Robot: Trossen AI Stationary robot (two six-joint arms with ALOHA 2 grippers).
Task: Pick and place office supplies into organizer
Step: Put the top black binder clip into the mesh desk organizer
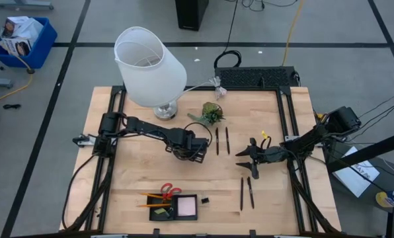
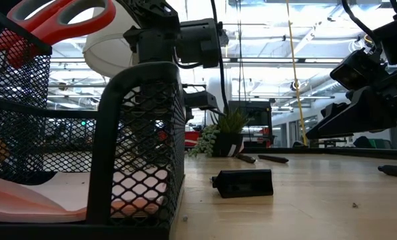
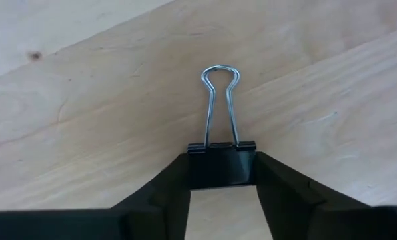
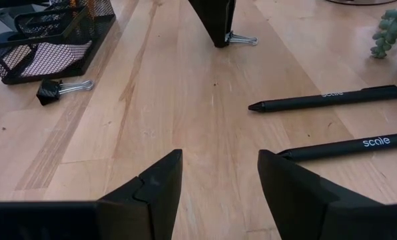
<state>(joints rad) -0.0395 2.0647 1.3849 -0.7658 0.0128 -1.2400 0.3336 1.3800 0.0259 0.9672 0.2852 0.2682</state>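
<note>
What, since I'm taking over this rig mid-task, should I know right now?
Left gripper: shut on a black binder clip with silver wire handles, low over mid-table.
Right gripper: open, empty, near the pens.
Done: red-handled scissors, thin orange pencils and pink square sticky-note pad are in the black mesh organizer.
Left: the held clip, a second black binder clip beside the organizer, and four black pens on the table.

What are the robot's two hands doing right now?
Left gripper: shut on a binder clip.
Right gripper: open, holding nothing.
</note>
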